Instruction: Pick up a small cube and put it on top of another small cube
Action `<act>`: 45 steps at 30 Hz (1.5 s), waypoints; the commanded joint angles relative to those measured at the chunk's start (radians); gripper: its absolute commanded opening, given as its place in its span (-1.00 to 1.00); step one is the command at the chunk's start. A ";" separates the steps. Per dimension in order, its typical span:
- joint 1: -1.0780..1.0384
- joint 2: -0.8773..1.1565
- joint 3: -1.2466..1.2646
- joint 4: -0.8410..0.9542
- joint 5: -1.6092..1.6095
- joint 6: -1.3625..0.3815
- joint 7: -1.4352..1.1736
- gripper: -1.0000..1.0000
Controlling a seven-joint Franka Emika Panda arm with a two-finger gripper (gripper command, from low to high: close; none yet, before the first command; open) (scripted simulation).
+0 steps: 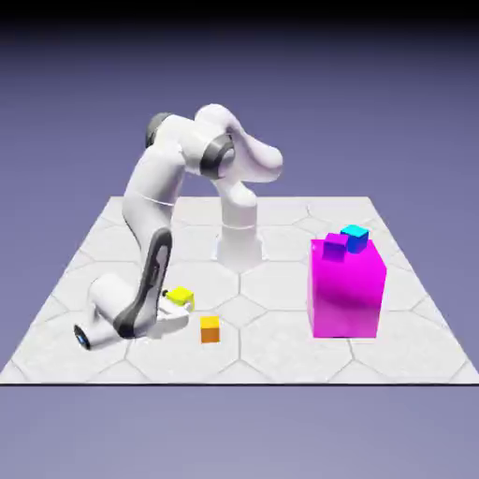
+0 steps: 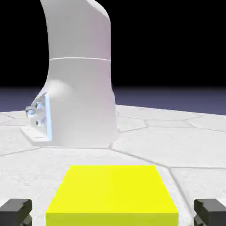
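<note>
- The white Franka Panda arm (image 1: pixel 150 206) bends down low over the surface (image 1: pixel 253 360), toward the exterior view's left edge.
- Its fingers (image 2: pixel 16 212) stand apart on either side of the yellow cube (image 2: pixel 110 190), a gap showing at each side, so nothing's gripped.
- That cube sits on the surface, towards its left edge.
- The orange cube (image 1: pixel 210 330) is near it, closer to the front edge.
- Over by the right edge stands the big magenta block (image 1: pixel 344 295); the cyan-blue cube (image 1: pixel 355 238) and purple cube (image 1: pixel 335 246) appear to rest on top.
</note>
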 commanded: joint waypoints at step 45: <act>1.392 -1.199 -0.704 0.088 -0.146 -0.046 0.837 -1.00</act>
